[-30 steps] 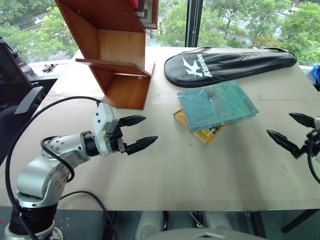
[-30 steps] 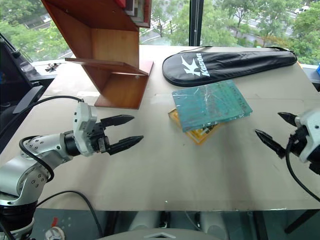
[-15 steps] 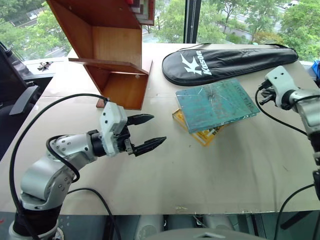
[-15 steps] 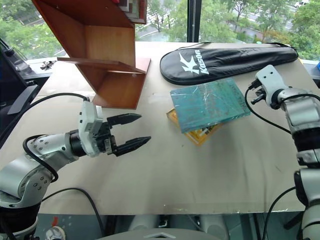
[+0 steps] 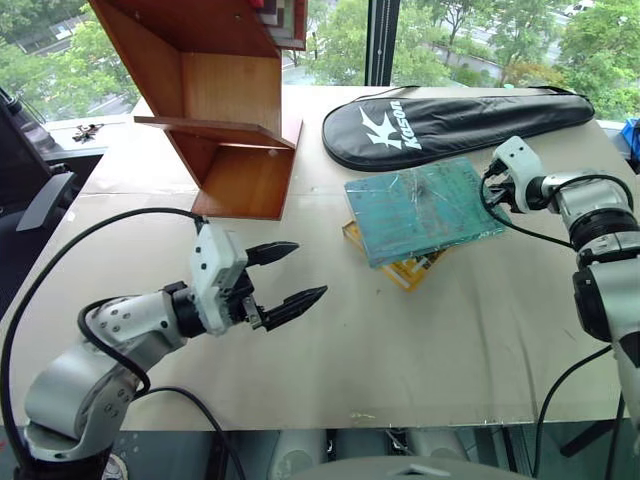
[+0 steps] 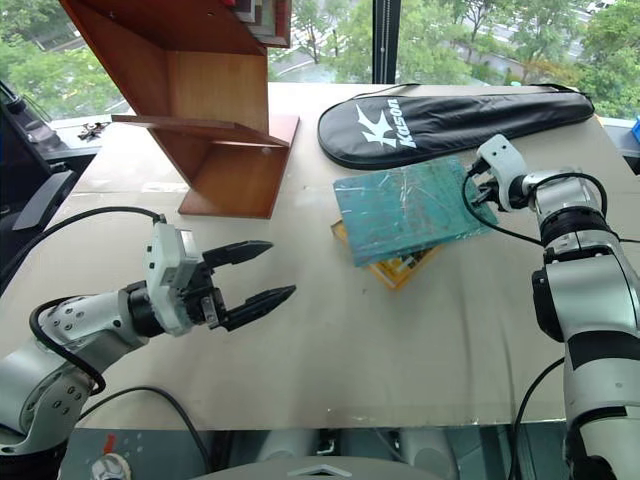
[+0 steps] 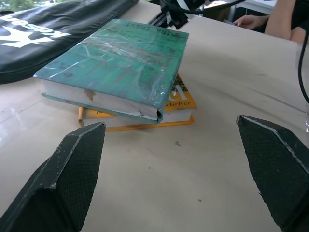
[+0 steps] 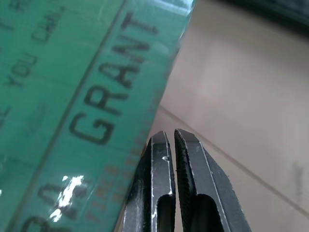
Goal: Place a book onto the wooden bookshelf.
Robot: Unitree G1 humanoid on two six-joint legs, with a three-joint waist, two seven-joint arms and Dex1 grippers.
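No placement had been made: the book [image 5: 425,208] lay mid-frame, the wooden bookshelf [image 5: 215,95] upper left, the right gripper [image 8: 170,140] pressed together beside it, the left gripper [image 5: 285,275] spread wide.

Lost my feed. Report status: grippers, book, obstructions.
Left gripper open, over bare table. Right gripper shut, empty, at the teal book's short edge. Book lies atop yellow book, not on wooden bookshelf. Nothing between.

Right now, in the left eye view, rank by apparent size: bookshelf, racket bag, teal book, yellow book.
1. Bookshelf, cut off by the frame.
2. Racket bag.
3. Teal book.
4. Yellow book, mostly hidden under the teal one, so unsure.
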